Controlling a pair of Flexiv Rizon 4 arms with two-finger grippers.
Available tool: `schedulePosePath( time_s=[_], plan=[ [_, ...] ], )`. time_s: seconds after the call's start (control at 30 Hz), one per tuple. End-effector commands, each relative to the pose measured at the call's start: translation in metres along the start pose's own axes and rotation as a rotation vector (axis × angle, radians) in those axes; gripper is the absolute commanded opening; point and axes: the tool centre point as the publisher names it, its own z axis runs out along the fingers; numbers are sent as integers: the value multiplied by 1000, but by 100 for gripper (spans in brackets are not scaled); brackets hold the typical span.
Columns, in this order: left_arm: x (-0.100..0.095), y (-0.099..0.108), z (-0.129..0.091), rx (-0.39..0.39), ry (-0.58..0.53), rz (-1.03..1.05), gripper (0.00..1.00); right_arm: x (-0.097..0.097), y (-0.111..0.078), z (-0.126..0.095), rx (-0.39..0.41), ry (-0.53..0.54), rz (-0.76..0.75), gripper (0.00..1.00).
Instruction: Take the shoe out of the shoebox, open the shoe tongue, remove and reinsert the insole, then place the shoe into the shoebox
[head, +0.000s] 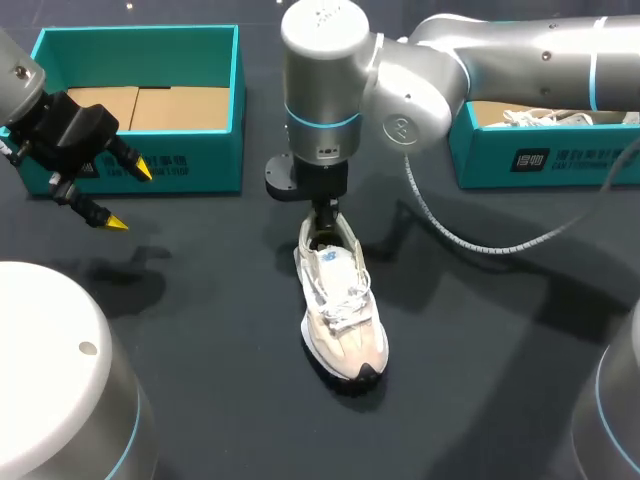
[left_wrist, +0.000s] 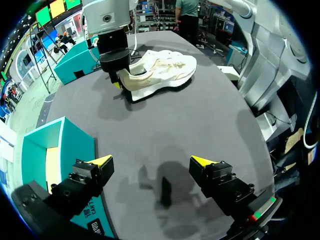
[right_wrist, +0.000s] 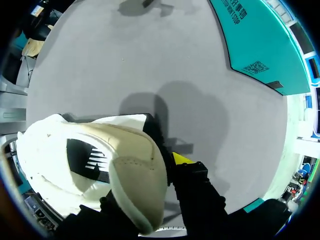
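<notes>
Dark table (head: 200, 300) bears the white shoe (head: 342, 310), right gripper (head: 327, 220) pinching its heel

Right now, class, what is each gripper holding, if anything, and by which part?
The right gripper pinches the shoe by its heel collar; the left gripper is open and holds nothing.

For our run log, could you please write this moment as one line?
shoe: on table | right gripper: shut on shoe heel | left gripper: open, empty, beside left shoebox
</notes>
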Motion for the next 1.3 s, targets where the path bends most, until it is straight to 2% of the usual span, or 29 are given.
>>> schedulePosePath(
  time_s=[0.03,0.37,0.77,1.3],
  plan=[
    [0,0,0,-3,1,0,100,10,-8,-22,1,-37,5,0],
    [0,0,0,-3,1,0,100,-1,-29,-72,24,-73,39,0],
    [0,0,0,-3,1,0,100,-19,-55,-138,-24,-95,72,0],
    [0,0,0,-3,1,0,100,-22,-56,-142,-17,-100,78,0]
  ],
)
